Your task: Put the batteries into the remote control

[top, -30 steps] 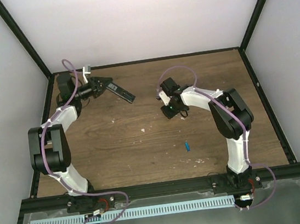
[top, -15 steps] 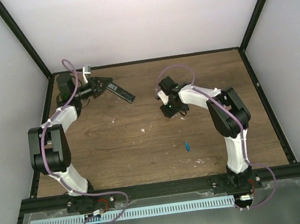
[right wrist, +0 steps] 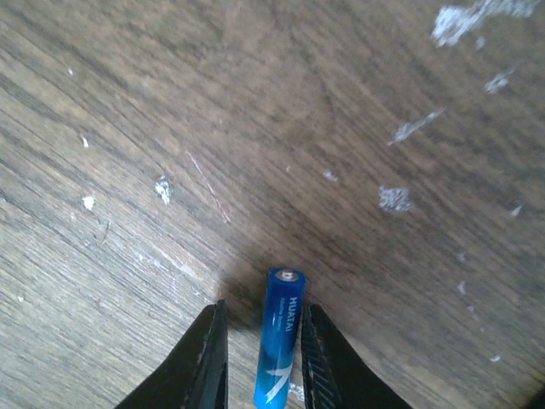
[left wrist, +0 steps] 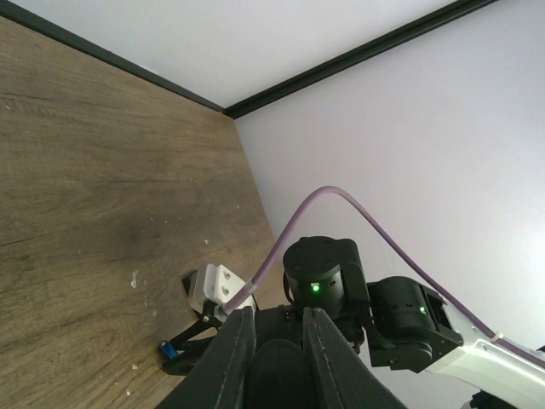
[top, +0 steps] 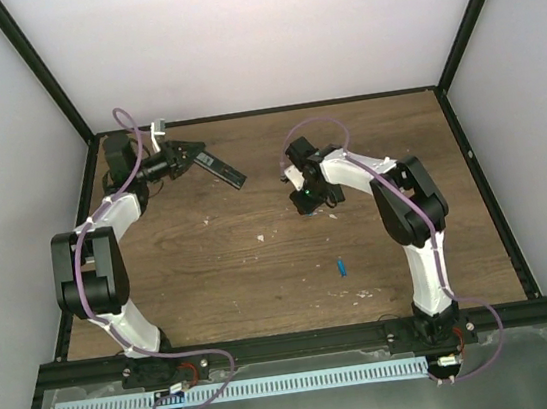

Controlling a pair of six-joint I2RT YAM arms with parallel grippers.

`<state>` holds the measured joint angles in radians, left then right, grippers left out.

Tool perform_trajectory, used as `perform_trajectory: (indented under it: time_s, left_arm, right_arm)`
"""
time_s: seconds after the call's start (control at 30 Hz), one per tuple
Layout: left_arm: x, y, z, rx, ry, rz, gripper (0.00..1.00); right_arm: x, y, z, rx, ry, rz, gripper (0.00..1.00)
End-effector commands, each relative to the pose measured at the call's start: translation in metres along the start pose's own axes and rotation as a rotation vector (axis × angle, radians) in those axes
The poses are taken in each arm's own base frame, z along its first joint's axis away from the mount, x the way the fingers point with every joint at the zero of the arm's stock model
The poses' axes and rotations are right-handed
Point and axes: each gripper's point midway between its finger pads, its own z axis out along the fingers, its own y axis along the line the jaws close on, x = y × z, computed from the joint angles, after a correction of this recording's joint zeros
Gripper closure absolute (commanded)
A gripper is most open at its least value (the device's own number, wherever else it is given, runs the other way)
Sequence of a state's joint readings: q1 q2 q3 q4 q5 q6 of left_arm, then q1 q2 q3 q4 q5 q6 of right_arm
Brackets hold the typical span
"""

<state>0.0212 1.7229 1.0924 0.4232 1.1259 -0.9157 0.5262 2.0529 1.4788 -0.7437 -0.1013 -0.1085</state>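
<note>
My left gripper [top: 190,158] is shut on one end of the black remote control [top: 224,171], held off the wooden table at the back left. In the left wrist view its fingers [left wrist: 241,341] clamp that dark body. My right gripper [top: 304,203] points down at the table centre. A blue battery [right wrist: 279,341] lies lengthwise between its open jaws, tip towards the wood. The battery is against the right finger, with a gap to the left finger [right wrist: 209,358]. The same battery [left wrist: 168,348] shows under that gripper from the left wrist. A second blue battery [top: 343,266] lies alone nearer the arm bases.
Pale debris specks [top: 261,237] dot the wood. Black frame rails [top: 477,167] border the table, with white walls behind. The right arm's purple cable [left wrist: 341,204] arcs above its wrist.
The right arm has shifted slightly left and back, and its jaws have parted a little around the battery. The left arm and the remote have not moved.
</note>
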Motion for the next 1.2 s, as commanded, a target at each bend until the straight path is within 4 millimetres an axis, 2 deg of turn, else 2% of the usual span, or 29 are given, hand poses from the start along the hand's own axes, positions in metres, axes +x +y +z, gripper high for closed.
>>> perform_trajectory:
  time_s: [0.0, 0.3, 0.43, 0.63, 0.8, 0.87, 1.0, 1.1, 1.17]
  left_arm:
    - [-0.008, -0.011, -0.004, 0.008, -0.018, 0.045, 1.00]
    - [-0.010, -0.013, -0.003, 0.018, -0.011, 0.046, 1.00]
    - [-0.009, -0.011, -0.002, 0.018, -0.007, 0.044, 1.00]
    - [-0.003, -0.002, -0.002, 0.019, -0.006, 0.020, 1.00]
    - [0.008, 0.007, 0.000, 0.035, -0.012, -0.007, 1.00]
    - [0.015, 0.007, 0.004, 0.056, 0.000, 0.012, 1.00]
    - [0.028, 0.013, 0.012, 0.074, 0.018, -0.001, 1.00]
    - [0.034, 0.014, 0.019, 0.094, 0.022, -0.017, 1.00]
    - [0.039, 0.014, 0.024, 0.105, 0.033, -0.020, 1.00]
  right_arm:
    - [0.000, 0.005, 0.003, -0.028, 0.032, -0.017, 0.82]
    - [0.002, 0.001, 0.008, -0.006, 0.041, -0.024, 0.89]
    - [-0.002, -0.001, 0.005, 0.006, 0.032, -0.024, 0.97]
    - [-0.021, 0.003, -0.016, -0.012, -0.057, -0.010, 0.99]
    - [-0.056, 0.015, -0.065, -0.097, -0.227, 0.016, 0.99]
    - [-0.073, 0.024, -0.095, -0.138, -0.313, 0.015, 0.99]
    - [-0.109, 0.048, -0.171, -0.255, -0.527, -0.013, 0.99]
    - [-0.122, 0.060, -0.211, -0.303, -0.644, -0.041, 0.99]
    - [-0.124, 0.067, -0.223, -0.338, -0.670, -0.067, 0.99]
